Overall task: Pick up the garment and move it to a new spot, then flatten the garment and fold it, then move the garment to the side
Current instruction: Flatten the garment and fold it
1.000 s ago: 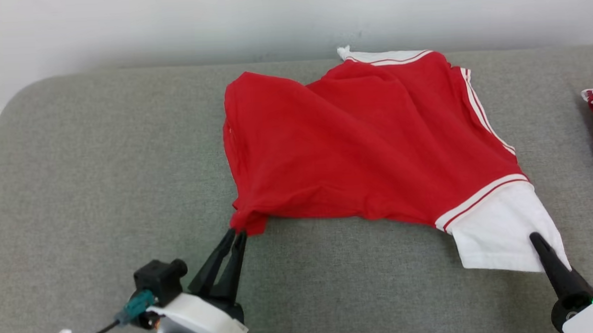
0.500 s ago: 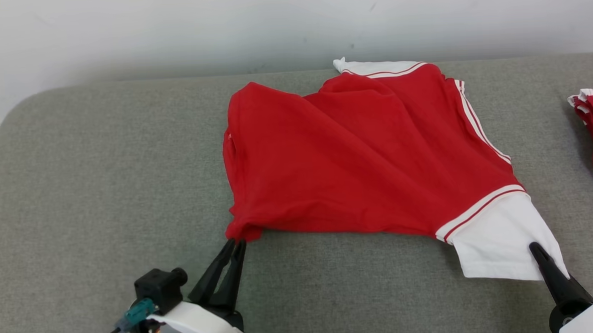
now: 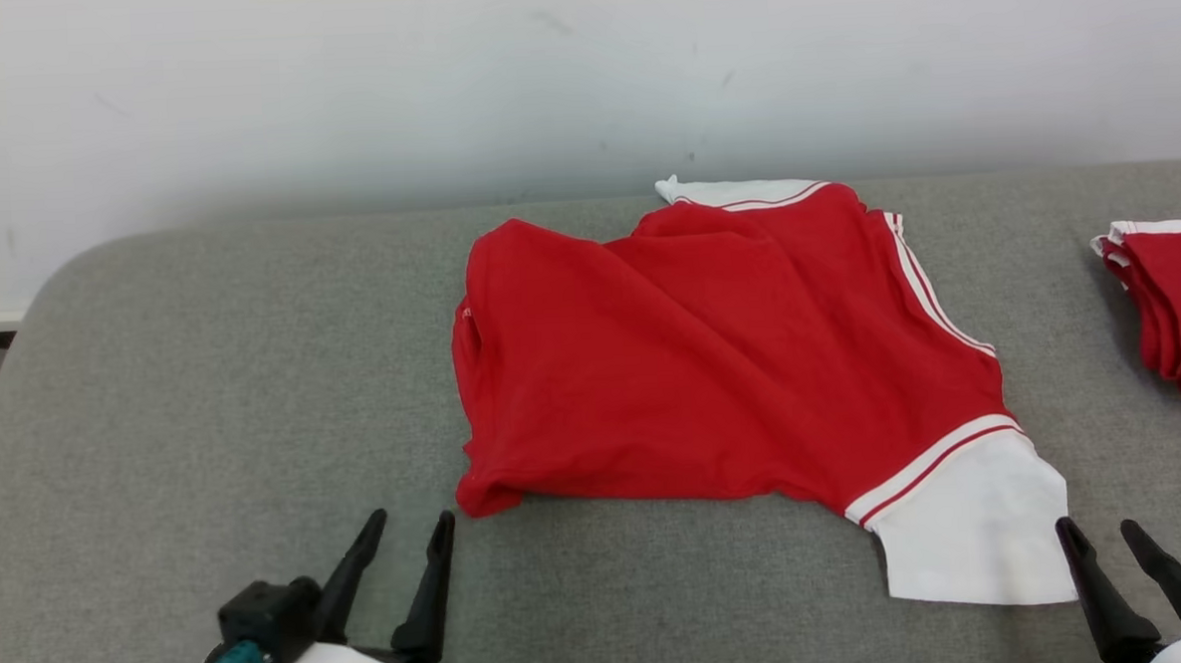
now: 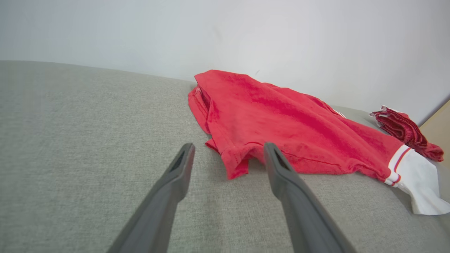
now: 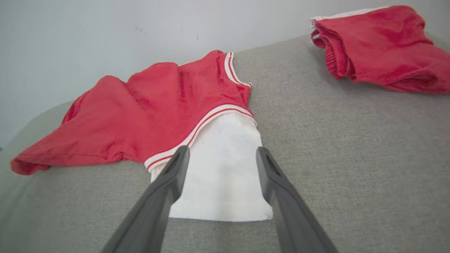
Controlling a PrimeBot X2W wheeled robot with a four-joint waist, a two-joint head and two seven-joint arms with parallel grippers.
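Observation:
The garment (image 3: 712, 366) is a red shirt with white-striped trim and a white sleeve (image 3: 973, 524); it lies spread but wrinkled on the grey padded table (image 3: 204, 388). My left gripper (image 3: 412, 519) stands open just short of the garment's near left corner, touching nothing. In the left wrist view that bunched corner (image 4: 235, 165) lies between and just beyond the left gripper (image 4: 229, 146) tips. My right gripper (image 3: 1095, 526) is open at the sleeve's near right edge. In the right wrist view the right gripper (image 5: 222, 150) straddles the flat white sleeve (image 5: 221, 182) without gripping it.
A second red garment (image 3: 1177, 296) lies folded at the table's right edge, also seen as a folded pile (image 5: 383, 45) in the right wrist view. A pale wall (image 3: 579, 73) runs behind the table. Bare grey surface stretches to the left of the shirt.
Both grippers have opened and let go of the garment, the left off the red corner, the right off the white sleeve, and drawn back a little. The head camera has tilted up.

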